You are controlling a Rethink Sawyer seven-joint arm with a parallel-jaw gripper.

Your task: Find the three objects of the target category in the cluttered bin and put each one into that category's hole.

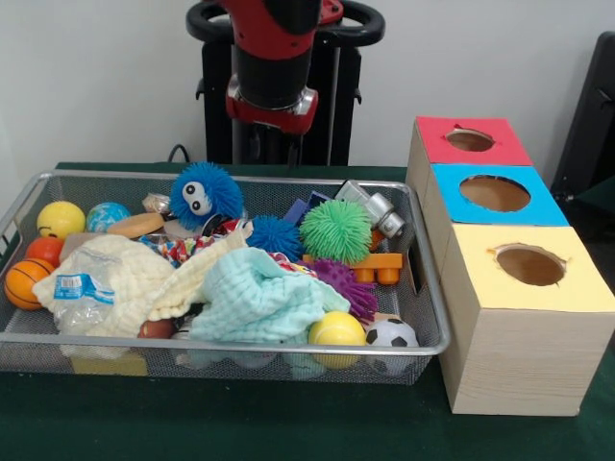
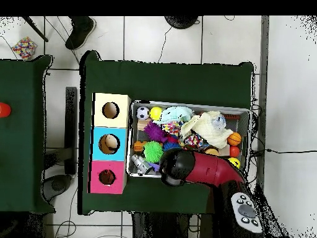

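Fingers hidden: the arm ends at a red-ringed wrist, top centre of the front view, so can't tell if open or holding anything. Overhead, arm sits over the bin's lower edge. Bin, silver wire mesh, fills the left of the front view. Clutter: cream cloth, mint cloth, spiky green ball, blue googly pom, smooth yellow ball. No plush toys clearly visible; likely buried under cloths. Judged light, soft, squashy; pinch the body, not the cord. Red box hole upper right, smallest, rough-cut.
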